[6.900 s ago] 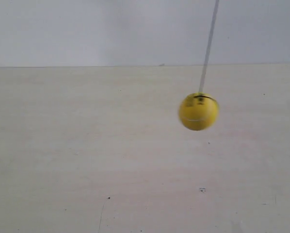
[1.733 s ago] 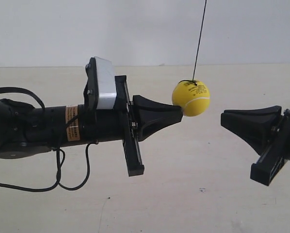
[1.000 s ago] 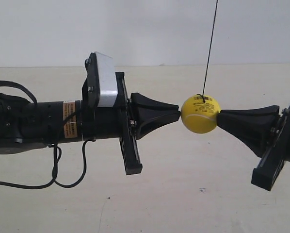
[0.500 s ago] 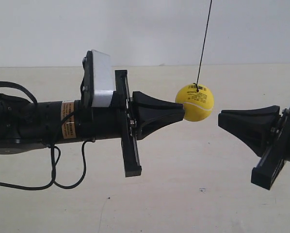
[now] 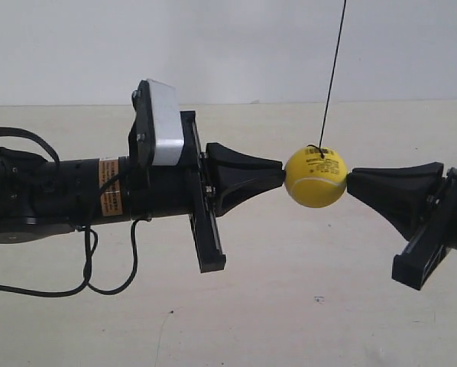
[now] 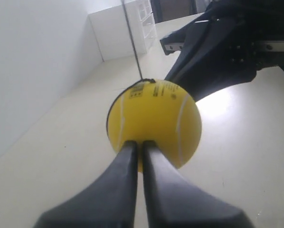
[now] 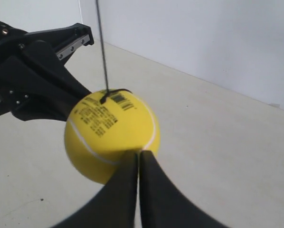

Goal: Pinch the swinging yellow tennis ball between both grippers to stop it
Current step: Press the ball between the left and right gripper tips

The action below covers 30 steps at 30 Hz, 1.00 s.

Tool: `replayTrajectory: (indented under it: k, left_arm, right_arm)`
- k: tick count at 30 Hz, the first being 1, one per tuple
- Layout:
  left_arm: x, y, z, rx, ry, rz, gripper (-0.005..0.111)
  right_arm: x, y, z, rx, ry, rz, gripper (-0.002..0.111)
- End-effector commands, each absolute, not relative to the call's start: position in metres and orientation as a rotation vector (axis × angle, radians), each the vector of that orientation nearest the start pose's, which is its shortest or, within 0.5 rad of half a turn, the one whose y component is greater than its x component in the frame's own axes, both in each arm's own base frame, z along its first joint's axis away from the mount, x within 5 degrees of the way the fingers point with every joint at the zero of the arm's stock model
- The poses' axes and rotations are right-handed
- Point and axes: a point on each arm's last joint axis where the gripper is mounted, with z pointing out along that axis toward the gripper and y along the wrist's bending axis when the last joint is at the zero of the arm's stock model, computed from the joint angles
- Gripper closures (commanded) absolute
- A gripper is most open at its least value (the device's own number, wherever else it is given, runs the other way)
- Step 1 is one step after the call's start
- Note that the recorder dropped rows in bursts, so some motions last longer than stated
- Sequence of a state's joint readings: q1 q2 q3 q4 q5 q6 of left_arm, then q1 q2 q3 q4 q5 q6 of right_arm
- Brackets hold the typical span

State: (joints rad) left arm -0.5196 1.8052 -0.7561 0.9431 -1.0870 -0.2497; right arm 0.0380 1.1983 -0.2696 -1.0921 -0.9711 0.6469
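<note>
**Ball meets both tips: the pinch is on, the hold not yet proven**

Half a second back, the bright yellow felt tennis ball (image 5: pixel 315 177) lay against the wedge tip of the arm at the exterior view's left (image 5: pixel 60 199), with open space on its far side. It has since swung across that space. It now sits between the two tips, and the wedge of the arm at the exterior view's right (image 5: pixel 442 222) meets its other side. The ball hangs clear above the pale bench (image 5: pixel 290 306) on its thin black string (image 5: pixel 332 76), which leans slightly instead of hanging plumb.

The step in hand looks like the pinch itself, caught right at contact. I judge that the next move calls for both arms to press inward evenly, along one line through the ball's middle. They should then hold there until the string settles. A push that is off-centre or uneven could squeeze the round ball out sideways and set it swinging again.

The left end effector (image 6: pixel 138 145) has its black tapered jaws closed tip to tip, with only a hairline between them. It grips nothing, and its joined point butts against the ball's side. The right end effector (image 7: pixel 138 154) is closed in the same way and touches the opposite side, just under the pale seam. Any hold on the ball is therefore between the two end effectors, not inside either one.
</note>
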Motion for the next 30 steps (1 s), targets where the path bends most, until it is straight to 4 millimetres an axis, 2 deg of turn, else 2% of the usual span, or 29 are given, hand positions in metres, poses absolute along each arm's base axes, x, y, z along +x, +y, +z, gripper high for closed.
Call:
replayTrajectory:
  k: [1,6,30]
  left_arm:
    - [0.2477,-0.2241,0.1916,1.207,1.191,-0.869,0.102]
    - [0.2467,-0.2263,0.1900,1.221,1.200,-0.852,0.102]
    - [0.2481,-0.2259,0.1890,1.219,1.215,-0.835,0.102]
  right_arm:
    - [0.1716,0.0837,0.2128,-0.824,1.589,0.640,0.108]
    - [0.1743,0.0846,0.2110,-0.802,1.616,0.591,0.108]
    - [0.1745,0.0845,0.2112,-0.797,1.616,0.591,0.108]
